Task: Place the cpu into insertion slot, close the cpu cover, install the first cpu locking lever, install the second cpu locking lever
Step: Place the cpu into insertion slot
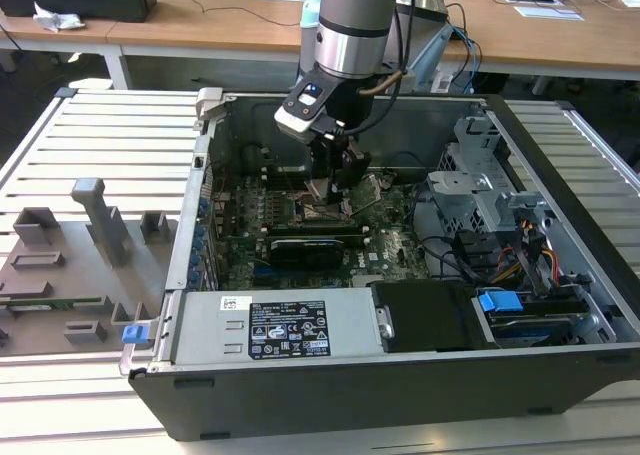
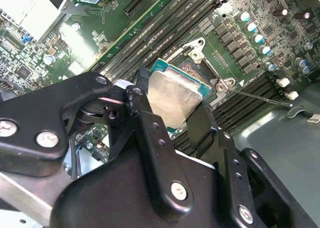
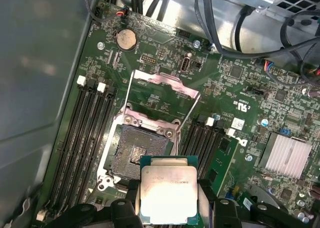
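Black gripper fingers pinch the chip above the open socket.

Both wrist views show the two fingers pressed against opposite edges of the square, silver-topped chip. It is held above the green board, overlapping one edge of the socket and not seated in it. The socket's dark bed is bare. Its cover plate stands tipped up on its hinge, with two thin wire levers raised beside it. Seen from the exterior view, the arm stands at twelve o'clock over the open computer case, with the gripper above the middle of the board. From the gripper, a labelled grey power box lies at six o'clock and a metal drive cage at three o'clock. A grey tray of fixtures rests on the slatted table at nine o'clock, outside the case.
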You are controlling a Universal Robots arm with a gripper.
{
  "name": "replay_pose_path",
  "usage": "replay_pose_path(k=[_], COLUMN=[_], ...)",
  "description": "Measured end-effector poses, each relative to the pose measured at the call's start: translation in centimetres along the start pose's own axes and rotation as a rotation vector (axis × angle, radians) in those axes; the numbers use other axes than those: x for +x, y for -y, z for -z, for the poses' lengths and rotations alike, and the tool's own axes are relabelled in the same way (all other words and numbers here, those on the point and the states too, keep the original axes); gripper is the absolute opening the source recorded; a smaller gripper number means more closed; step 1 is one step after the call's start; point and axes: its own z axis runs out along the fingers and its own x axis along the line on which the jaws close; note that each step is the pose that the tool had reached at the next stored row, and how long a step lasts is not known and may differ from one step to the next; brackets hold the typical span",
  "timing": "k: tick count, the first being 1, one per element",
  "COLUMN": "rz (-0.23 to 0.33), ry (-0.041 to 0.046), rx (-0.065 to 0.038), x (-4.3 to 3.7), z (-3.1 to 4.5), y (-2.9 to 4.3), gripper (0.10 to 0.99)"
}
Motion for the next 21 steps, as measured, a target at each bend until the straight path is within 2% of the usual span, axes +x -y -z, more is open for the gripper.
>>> replay_pose_path(k=[6,14,21], rz=[-0.024,-0.057,-0.096], ry=[0.0053,0.0077,0.0152], rx=[0.004,0.007,0.013], x=[0.0,0.0,0.0], z=[-0.02,-0.05,-0.07], y=[0.0,-0.01,-0.01], gripper=[0.541,0.541,0.541])
